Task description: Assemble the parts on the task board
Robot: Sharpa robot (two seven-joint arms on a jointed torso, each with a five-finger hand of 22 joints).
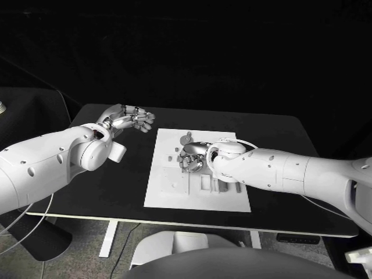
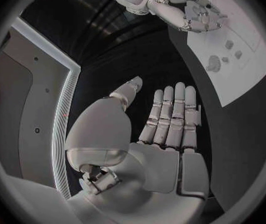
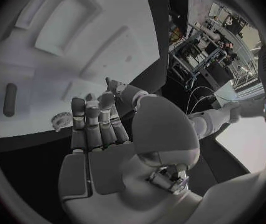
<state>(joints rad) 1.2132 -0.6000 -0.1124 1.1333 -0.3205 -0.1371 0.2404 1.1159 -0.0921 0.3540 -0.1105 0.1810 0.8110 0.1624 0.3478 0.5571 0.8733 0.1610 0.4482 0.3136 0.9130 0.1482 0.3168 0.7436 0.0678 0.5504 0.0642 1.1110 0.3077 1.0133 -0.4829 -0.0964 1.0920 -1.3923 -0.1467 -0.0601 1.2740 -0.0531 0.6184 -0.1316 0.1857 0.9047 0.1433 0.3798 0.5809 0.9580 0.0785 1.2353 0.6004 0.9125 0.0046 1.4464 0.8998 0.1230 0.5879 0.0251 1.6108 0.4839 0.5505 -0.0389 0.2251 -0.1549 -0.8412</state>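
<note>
Task board [image 1: 174, 192], white, lies mid-table on the black table [image 1: 303, 209]. Right hand [image 1: 195, 158] hovers low over the board's far half, fingers curled, probably holding something. Left hand [image 1: 132, 119] hangs off the board's far-left corner, flat, fingers extended, empty. Right wrist view adds a small toothed part [image 3: 62, 119] and a dark peg [image 3: 10, 99] lying on the board; head view hides these.

Head view: from above, facing down on the black table [image 1: 269, 133], task board [image 1: 174, 195] central. Wrist views: close behind each palm. Shared: the board, toward 2 o'clock [image 2: 248, 59] and 10 o'clock [image 3: 58, 45]; fisheye bending leaves tilt uncertain.
</note>
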